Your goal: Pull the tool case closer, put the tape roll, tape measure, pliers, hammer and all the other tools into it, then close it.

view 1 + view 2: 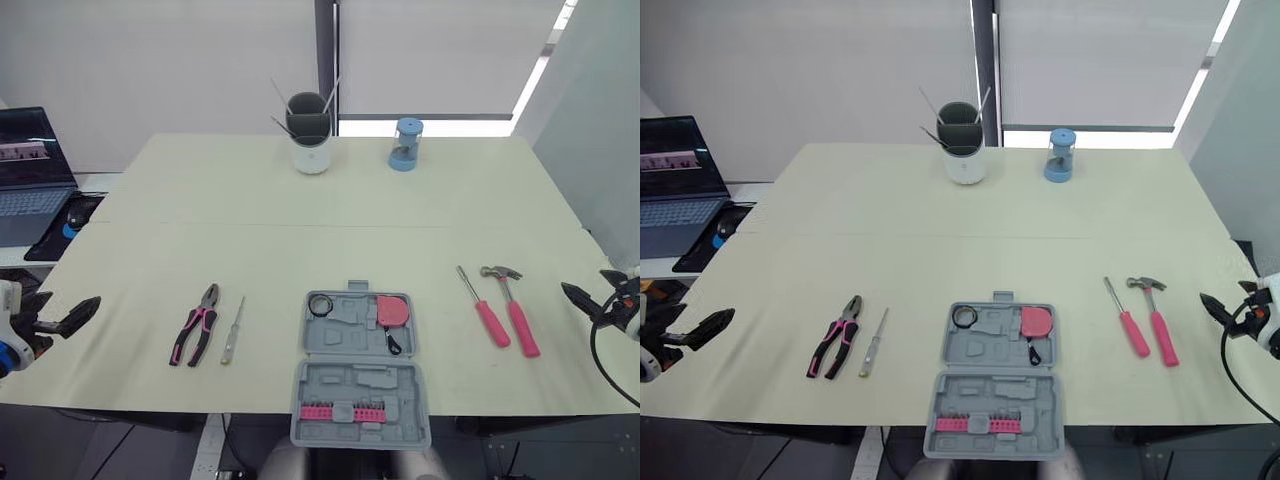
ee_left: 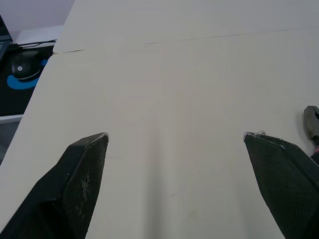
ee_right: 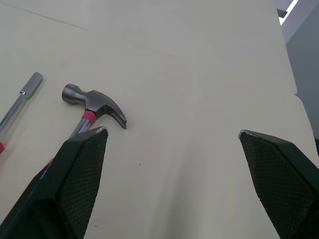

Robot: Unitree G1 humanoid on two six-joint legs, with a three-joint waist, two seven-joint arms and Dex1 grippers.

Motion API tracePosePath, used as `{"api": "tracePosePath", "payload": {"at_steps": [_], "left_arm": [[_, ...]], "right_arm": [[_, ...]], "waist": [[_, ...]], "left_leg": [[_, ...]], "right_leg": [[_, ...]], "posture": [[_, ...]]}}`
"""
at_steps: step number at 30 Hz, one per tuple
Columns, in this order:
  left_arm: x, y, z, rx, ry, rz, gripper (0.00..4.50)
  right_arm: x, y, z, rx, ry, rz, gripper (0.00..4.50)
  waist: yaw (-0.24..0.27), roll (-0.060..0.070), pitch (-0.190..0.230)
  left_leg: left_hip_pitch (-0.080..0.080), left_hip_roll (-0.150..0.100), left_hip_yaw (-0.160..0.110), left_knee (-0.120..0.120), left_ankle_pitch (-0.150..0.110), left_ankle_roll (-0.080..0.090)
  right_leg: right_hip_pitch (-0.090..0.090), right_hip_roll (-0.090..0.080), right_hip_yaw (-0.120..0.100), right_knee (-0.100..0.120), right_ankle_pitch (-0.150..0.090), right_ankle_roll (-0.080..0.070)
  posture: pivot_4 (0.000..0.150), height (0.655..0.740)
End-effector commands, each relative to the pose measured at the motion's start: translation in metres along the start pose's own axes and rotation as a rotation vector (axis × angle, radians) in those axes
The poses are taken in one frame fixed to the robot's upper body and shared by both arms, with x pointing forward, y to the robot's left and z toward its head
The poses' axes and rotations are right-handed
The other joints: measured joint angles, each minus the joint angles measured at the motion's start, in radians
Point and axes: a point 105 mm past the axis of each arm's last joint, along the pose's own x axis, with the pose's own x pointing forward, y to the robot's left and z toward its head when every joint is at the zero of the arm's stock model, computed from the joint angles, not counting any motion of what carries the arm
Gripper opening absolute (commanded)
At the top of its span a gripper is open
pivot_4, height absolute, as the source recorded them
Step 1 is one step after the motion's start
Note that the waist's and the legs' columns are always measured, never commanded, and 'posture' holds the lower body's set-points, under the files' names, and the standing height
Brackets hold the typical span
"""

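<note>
While both sets of fingers stand spread wide with nothing between them, you have two easy reaches. The hammer [image 3: 92,101] lies on the table [image 3: 199,59] just ahead of one finger of the right gripper [image 3: 172,132], its steel head forward of the tip and its pink handle running back under that finger, with a pink screwdriver [image 1: 483,309] just beyond it. Judge it stiff and head-heavy: pinch across the handle close up under the head, or it will likely swing nose-down. Off the left gripper [image 2: 174,137], the pliers [image 1: 197,337] rest well outside one finger, toward the tool case [image 1: 360,375], which lies open between the two grippers. The pliers are hinged, so close over both rubbery handles near the pivot. The case looks like light plastic, liable to slide if nudged.
</note>
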Motion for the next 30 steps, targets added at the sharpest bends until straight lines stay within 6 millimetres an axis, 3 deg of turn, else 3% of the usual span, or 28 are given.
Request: {"api": "tracePosePath", "payload": {"at_steps": [1, 6, 8, 10, 12, 15, 19, 26, 30], "left_arm": [[-0.005, 0.000, 0.017, 0.027, -0.075, 0.024, 4.50], [-0.015, -0.018, 0.020, 0.035, -0.086, -0.008, 4.50], [-0.022, -0.028, 0.020, 0.031, -0.079, -0.035, 4.50], [-0.031, -0.042, 0.017, 0.034, -0.056, -0.077, 4.50], [-0.041, -0.053, 0.012, 0.033, -0.025, -0.108, 4.50], [-0.053, -0.065, 0.005, 0.039, 0.013, -0.131, 4.50], [-0.068, -0.080, -0.007, 0.028, 0.066, -0.155, 4.50], [-0.075, -0.095, -0.009, 0.014, 0.096, -0.164, 4.50], [-0.051, -0.116, 0.002, 0.014, 0.045, -0.194, 4.50]], "right_arm": [[0.009, 0.004, 0.031, -0.040, -0.078, 0.046, 4.46], [0.039, 0.052, 0.074, -0.116, -0.176, 0.251, 4.46], [0.047, 0.081, 0.090, -0.146, -0.213, 0.374, 4.46], [0.054, 0.125, 0.113, -0.174, -0.272, 0.549, 4.46], [0.054, 0.169, 0.135, -0.188, -0.333, 0.716, 4.46], [0.044, 0.216, 0.155, -0.199, -0.382, 0.909, 4.46], [0.027, 0.263, 0.171, -0.214, -0.417, 1.111, 4.46], [0.009, 0.296, 0.186, -0.250, -0.467, 1.235, 4.46], [0.021, 0.294, 0.180, -0.233, -0.443, 1.166, 4.46]], "waist": [[-0.003, 0.000, 0.000], [-0.014, 0.000, 0.000], [-0.012, 0.000, 0.000], [-0.010, 0.000, 0.000], [-0.009, 0.000, 0.000], [0.001, 0.001, 0.001], [0.012, 0.001, 0.000], [0.028, 0.000, 0.000], [0.030, 0.000, 0.000]], "left_leg": [[0.000, 0.000, 0.000, 0.000, 0.000, 0.000], [0.002, 0.003, 0.003, 0.000, 0.000, 0.000], [0.002, 0.004, 0.003, 0.000, 0.000, 0.000], [0.002, 0.005, 0.002, 0.000, 0.000, 0.000], [0.002, 0.006, 0.002, 0.000, 0.000, -0.001], [0.001, 0.007, 0.001, 0.000, 0.000, -0.001], [-0.003, 0.006, -0.003, 0.000, -0.001, -0.001], [-0.006, 0.004, -0.006, 0.000, -0.001, -0.002], [-0.005, 0.004, -0.007, 0.000, -0.001, -0.002]], "right_leg": [[0.000, 0.000, 0.000, 0.000, 0.000, 0.000], [0.000, 0.000, 0.002, 0.000, 0.001, -0.002], [0.000, 0.000, 0.004, 0.000, 0.001, -0.002], [0.000, 0.001, 0.003, 0.000, 0.001, -0.002], [0.000, 0.002, 0.003, 0.000, 0.002, -0.002], [-0.001, 0.002, 0.001, -0.001, 0.001, -0.003], [-0.001, 0.001, -0.001, -0.003, 0.001, -0.003], [-0.001, 0.001, -0.003, -0.006, 0.001, -0.003], [-0.001, 0.001, -0.004, -0.006, 0.001, -0.003]], "posture": [[0.150, 0.7400], [0.150, 0.7400], [0.150, 0.7400], [0.150, 0.7400], [0.150, 0.7400], [0.150, 0.7400], [0.150, 0.7400], [0.150, 0.7400], [0.150, 0.7400]]}}
